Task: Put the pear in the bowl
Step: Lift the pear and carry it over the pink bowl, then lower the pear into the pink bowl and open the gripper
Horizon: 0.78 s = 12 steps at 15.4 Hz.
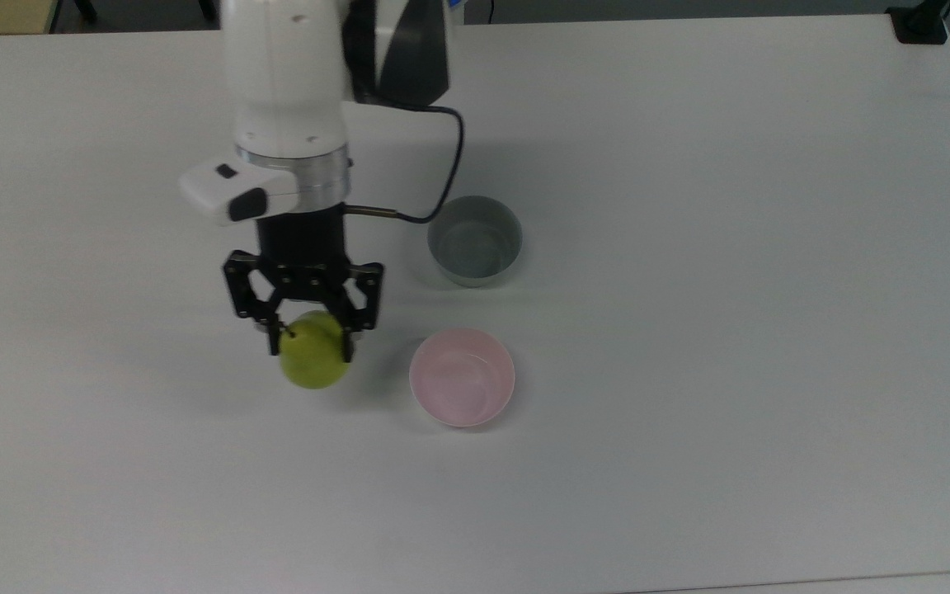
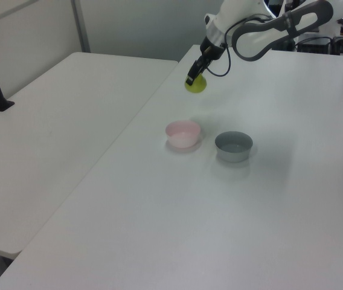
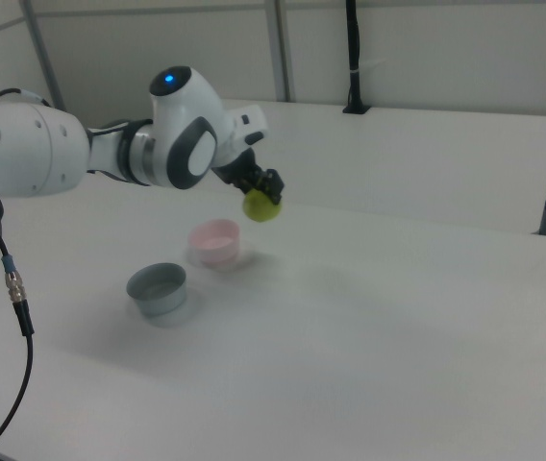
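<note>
Up in the air above the white table, the gripper has its two black fingers closed tight around the pear, which hangs clear of the tabletop. In the top view the pear is just to the left of the pink bowl, near it but not over it. The grey bowl sits close beside the pink one.

Pear top behind fingers
</note>
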### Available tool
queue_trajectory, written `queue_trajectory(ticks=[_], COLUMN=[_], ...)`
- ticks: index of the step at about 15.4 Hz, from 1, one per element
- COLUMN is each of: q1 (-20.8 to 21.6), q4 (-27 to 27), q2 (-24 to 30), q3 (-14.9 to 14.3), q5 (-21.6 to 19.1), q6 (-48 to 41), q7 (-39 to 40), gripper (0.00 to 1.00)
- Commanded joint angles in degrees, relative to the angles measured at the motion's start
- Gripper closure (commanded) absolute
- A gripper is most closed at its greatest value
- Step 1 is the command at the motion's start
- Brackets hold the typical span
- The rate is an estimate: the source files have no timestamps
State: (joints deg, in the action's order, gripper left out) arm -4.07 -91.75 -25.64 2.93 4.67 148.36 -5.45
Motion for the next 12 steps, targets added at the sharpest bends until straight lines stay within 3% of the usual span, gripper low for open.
queue_trajectory(ticks=[1, 7, 12], q1=[5.2, 9.4, 9.7], q4=[-2.1, -2.1, -3.3], q2=[2.9, 2.3, 0.6], q3=[-0.8, -0.7, -0.7], q5=[0.5, 3.6, 7.3], q6=[-3.4, -3.4, -2.8], q7=[-5.3, -11.9, -12.8], gripper=[0.53, 0.52, 0.52])
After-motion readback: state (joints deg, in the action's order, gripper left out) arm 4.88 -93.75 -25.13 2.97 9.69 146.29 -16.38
